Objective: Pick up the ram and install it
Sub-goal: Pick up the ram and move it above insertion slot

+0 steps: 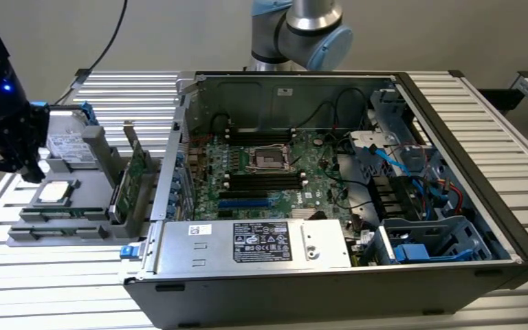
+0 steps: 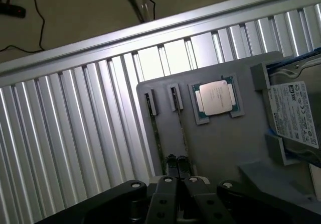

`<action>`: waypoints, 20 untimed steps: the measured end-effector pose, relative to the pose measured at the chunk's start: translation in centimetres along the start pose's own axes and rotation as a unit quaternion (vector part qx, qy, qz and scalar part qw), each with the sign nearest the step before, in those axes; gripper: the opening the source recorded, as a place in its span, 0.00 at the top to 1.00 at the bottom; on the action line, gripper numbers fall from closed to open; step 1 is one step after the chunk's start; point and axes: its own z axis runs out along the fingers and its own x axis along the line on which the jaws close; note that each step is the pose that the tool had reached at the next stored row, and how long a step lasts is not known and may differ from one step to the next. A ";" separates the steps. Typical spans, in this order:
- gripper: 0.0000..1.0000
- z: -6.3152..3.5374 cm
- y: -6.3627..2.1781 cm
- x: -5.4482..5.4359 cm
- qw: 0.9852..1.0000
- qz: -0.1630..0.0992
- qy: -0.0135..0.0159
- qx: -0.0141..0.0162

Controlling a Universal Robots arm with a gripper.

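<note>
Two ram sticks stand on edge in slots of a grey holder tray point(image 2: 220, 148): one ram stick point(image 2: 155, 128) and a second ram stick point(image 2: 181, 126) beside it, both seen as thin green strips. My gripper point(image 2: 178, 159) hovers over the near ends of these sticks with its fingers point(image 2: 172, 170) pressed together and nothing visibly between them. In the exterior view my gripper point(image 1: 31, 173) hangs above the tray point(image 1: 25, 237) at the exterior view's left. The open computer case holds the motherboard point(image 1: 264, 172) with black memory slots point(image 1: 262, 180).
On the tray lie a silver processor chip point(image 2: 217, 98), a hard drive point(image 2: 296, 114) and an upright green expansion card point(image 1: 137, 180). The case's power supply point(image 1: 255, 244) and drive cage point(image 1: 429, 240) stand at its front. A slatted aluminium table point(image 2: 75, 148) carries everything.
</note>
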 end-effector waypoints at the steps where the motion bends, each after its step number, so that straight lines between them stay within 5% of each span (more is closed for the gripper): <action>1: 0.90 0.09 0.02 0.0 1.000 -0.004 -0.001 0.001; 12: 0.90 1.08 0.44 0.0 0.999 -0.040 -0.013 0.005; 20: 0.90 1.38 0.89 0.2 0.999 -0.046 -0.014 0.006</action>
